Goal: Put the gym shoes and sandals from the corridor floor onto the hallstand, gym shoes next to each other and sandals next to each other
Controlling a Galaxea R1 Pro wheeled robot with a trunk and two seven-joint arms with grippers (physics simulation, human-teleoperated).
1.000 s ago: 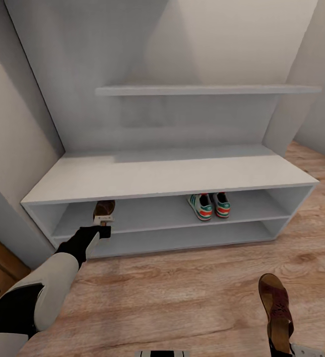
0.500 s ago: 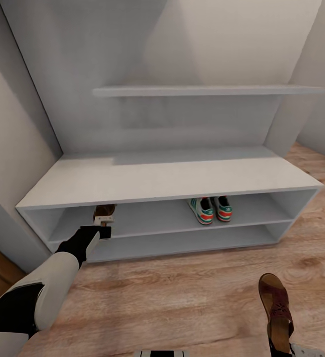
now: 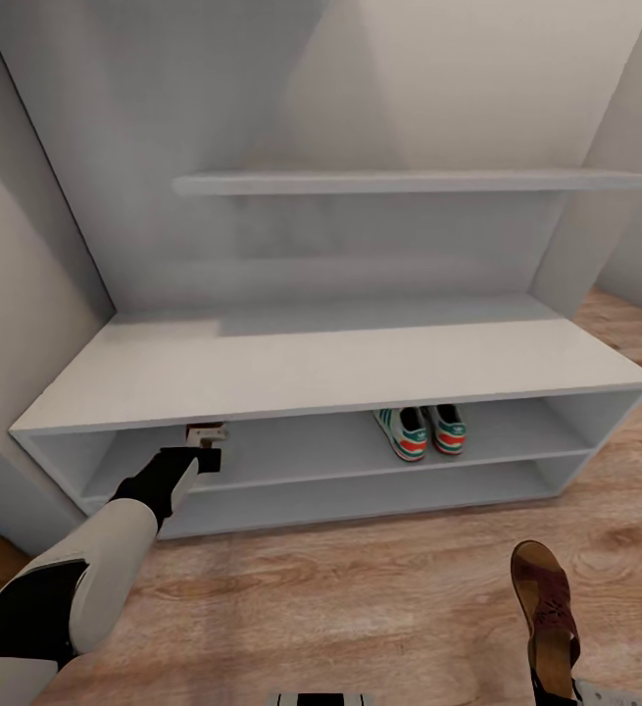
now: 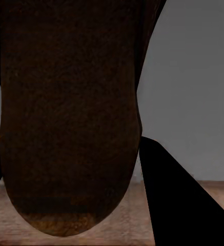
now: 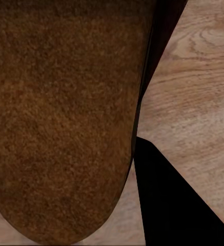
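The white-grey hallstand (image 3: pixel 330 368) stands ahead against the wall. Two cream gym shoes (image 3: pixel 425 430) with green stripes and red-orange heels sit side by side on its upper tier, right of the middle. My left gripper (image 3: pixel 203 451) reaches into the left end of that tier, shut on a sandal (image 3: pixel 207 430) mostly hidden under the broad top. Its dark sole (image 4: pixel 70 118) looms in the left wrist view. My right gripper (image 3: pixel 554 686) is low at the right, shut on the other reddish-brown sandal (image 3: pixel 546 608), held above the wood floor (image 3: pixel 360 598). That sandal's brown sole (image 5: pixel 65 118) shows beside a black finger (image 5: pixel 178 205).
A long wall shelf (image 3: pixel 409 181) hangs above the bench top. The lower tier (image 3: pixel 360 490) holds nothing. Grey walls close in at the left (image 3: pixel 17 294) and right (image 3: pixel 634 196). Plank floor (image 5: pixel 194 92) lies under the right hand.
The view has drawn closer to the hallstand, which has grown in the picture. The left sandal has slipped further under the top, onto the upper tier. The right gripper and its sandal hold still.
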